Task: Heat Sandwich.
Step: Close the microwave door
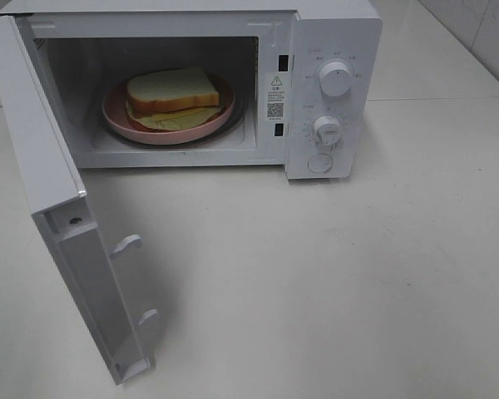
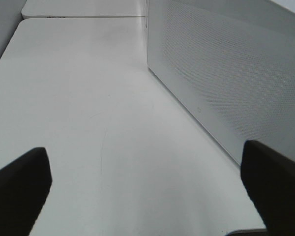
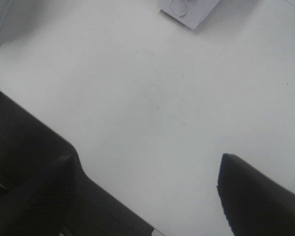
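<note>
Sandwich (image 1: pixel 173 93) shows only from the high camera, inside microwave (image 1: pixel 346 41)

Prob. lab kitchen setup — white microwave (image 1: pixel 349 41) on plain white table (image 1: pixel 316 274).

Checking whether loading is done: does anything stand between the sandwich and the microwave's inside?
Nothing visible does. The sandwich already lies on its plate inside the microwave, whose door stands wide open.
</note>
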Robot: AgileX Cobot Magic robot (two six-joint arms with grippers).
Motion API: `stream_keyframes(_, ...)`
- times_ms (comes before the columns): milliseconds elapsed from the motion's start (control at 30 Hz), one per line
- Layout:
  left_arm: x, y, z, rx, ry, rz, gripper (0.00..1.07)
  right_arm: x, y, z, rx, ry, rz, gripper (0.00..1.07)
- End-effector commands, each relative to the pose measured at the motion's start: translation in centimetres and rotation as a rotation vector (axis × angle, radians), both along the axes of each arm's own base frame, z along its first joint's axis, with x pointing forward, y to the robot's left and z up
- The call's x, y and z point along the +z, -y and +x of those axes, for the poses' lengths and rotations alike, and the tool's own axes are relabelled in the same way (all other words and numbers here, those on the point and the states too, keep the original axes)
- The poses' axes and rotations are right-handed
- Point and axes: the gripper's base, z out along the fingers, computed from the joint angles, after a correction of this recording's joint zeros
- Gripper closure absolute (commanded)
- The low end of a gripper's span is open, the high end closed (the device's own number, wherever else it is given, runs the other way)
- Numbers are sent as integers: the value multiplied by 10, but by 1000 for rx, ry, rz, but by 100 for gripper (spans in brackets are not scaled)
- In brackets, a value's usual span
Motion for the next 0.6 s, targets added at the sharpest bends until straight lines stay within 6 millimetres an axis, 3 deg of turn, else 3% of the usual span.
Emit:
stream_keyframes(33,-1,0,-3,-8,30,-5,6,-14,16,-17,-113,-18,2,31)
stream_keyframes(433,-1,0,-3,-8,30,-5,6,-53,28,-45,-357,97,86,31)
stream_keyframes(600,-1,0,-3,-8,30,-5,6,-57,26,-48,-397,146,122,31)
